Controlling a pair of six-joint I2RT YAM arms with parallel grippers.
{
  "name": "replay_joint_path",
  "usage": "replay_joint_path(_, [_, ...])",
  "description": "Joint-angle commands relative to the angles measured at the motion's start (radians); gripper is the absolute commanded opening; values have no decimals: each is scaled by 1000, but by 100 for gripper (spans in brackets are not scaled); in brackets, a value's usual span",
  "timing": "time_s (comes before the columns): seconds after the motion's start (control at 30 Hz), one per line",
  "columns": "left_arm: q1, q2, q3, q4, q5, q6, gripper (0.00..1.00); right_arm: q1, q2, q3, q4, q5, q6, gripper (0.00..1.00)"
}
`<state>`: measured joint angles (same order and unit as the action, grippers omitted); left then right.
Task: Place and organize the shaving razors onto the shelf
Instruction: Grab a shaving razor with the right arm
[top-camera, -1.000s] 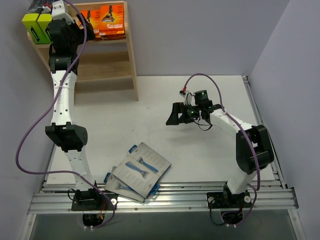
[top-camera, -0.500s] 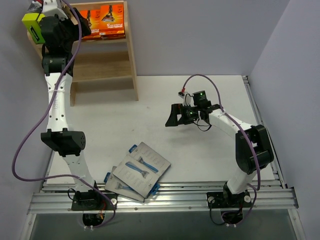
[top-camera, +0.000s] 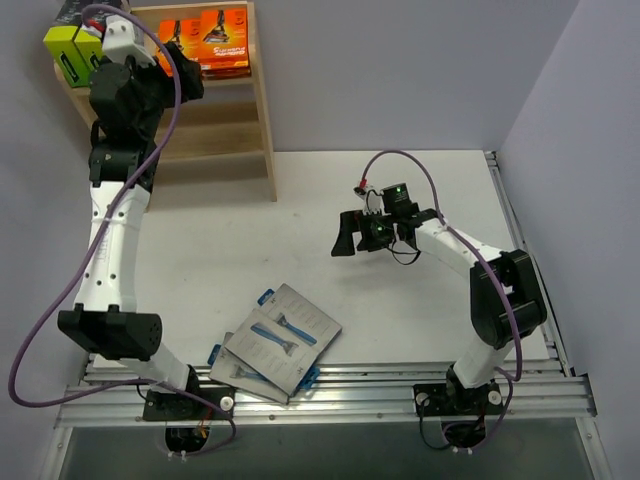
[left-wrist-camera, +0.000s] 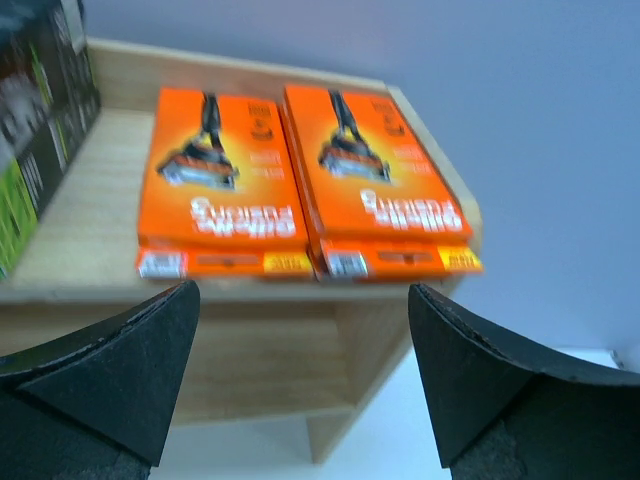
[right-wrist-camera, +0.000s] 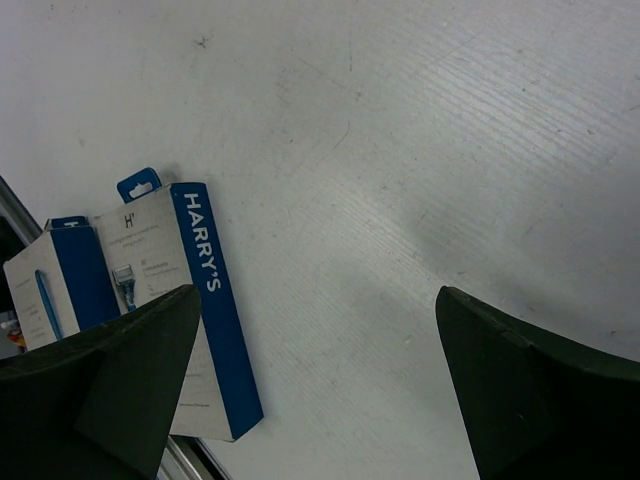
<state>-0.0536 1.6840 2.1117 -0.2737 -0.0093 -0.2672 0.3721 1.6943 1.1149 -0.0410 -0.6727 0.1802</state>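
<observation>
The wooden shelf (top-camera: 262, 110) stands at the table's far left. Two orange razor packs (top-camera: 213, 38) lie side by side on its top tier, next to black boxes with lime-green sides (top-camera: 66, 50). The left wrist view shows the orange packs (left-wrist-camera: 222, 185) and a black box (left-wrist-camera: 40, 110) up close. My left gripper (top-camera: 178, 72) hovers open and empty just in front of that tier. Two grey razor cards (top-camera: 288, 335) lie overlapping near the table's front edge. My right gripper (top-camera: 346, 235) hangs open and empty over mid-table, with the cards (right-wrist-camera: 150, 265) to its left.
The shelf's lower tier (left-wrist-camera: 250, 340) shows bare wood under the top board. A metal rail (top-camera: 320, 395) runs along the near edge beside the cards. Grey walls close in behind and on both sides.
My left arm swung left along the top tier, then back right and away from it; both lime-sided boxes show again. The right gripper barely moved.
</observation>
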Motion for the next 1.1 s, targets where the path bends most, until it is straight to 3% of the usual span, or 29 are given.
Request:
replay_joint_path(0.0, [-20,-165,-169,96,9,37,94,30,-53,16,-36,84,-35,100])
replay_joint_path(0.23, [-64,-506,-655,93,-11,29,94,54,-84,-27,-16,150,10,100])
replay_joint_path(0.4, [-71,-679,-915,87,0,11,94,112,-142,-73,-8,168,64,100])
replay_joint_path(0.57, [-86,-773,-1106,102,-61,14,94,320,-232,-79,-40,223,76,100])
replay_joint_path(0.63, [-97,-808,-1148,103,-134,19,94,401,-261,-72,-69,298,88,100])
replay_joint_path(0.67, [-98,-817,-1164,103,-155,25,94,500,-272,-67,-82,344,97,100])
replay_joint_path(0.87, [-115,-885,-1147,42,-366,57,94,827,-312,-41,-137,792,191,100])
replay_joint_path(1.07, [-115,-943,-1156,37,-448,65,94,1105,-193,61,-230,1045,240,100])
